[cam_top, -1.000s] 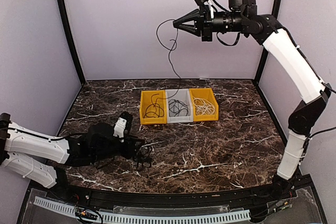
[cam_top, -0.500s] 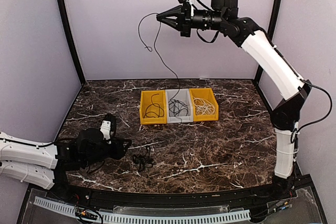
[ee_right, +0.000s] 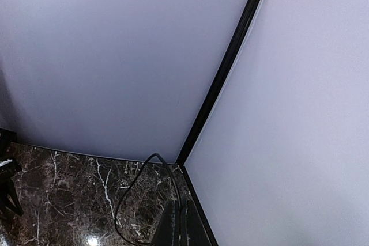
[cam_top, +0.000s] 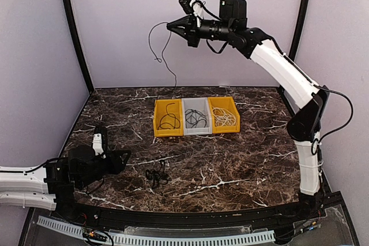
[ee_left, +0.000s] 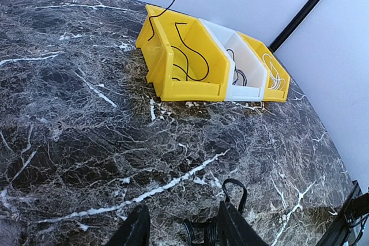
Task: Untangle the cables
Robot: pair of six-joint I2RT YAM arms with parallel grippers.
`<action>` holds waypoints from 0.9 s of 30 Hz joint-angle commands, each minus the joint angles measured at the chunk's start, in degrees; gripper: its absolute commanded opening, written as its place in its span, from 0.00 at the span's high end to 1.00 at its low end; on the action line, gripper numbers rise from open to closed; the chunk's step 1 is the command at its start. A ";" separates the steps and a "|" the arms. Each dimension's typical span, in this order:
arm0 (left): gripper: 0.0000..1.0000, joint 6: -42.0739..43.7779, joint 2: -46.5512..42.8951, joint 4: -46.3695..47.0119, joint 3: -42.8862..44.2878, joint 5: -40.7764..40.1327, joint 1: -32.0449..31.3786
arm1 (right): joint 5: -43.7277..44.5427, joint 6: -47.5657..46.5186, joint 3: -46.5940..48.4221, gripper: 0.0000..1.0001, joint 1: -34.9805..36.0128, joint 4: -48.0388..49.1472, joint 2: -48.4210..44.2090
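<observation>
Down at the desk's [cam_top: 248, 165] left side, my left tool [cam_top: 124, 156] is hovering half-open, gripping nothing, with a black cable bundle [cam_top: 155, 175] lying just beside it on open marble. Three bins [cam_top: 196, 132] are sitting mid-desk. High above, my right tool [cam_top: 170, 25] is pinching a black cable [cam_top: 163, 50], which is dangling free before the back wall.
</observation>
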 commanded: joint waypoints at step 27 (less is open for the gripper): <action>0.58 -2.25 3.95 2.58 -1.75 -0.79 -0.23 | 7.53 -1.61 7.06 1.00 4.35 8.02 1.86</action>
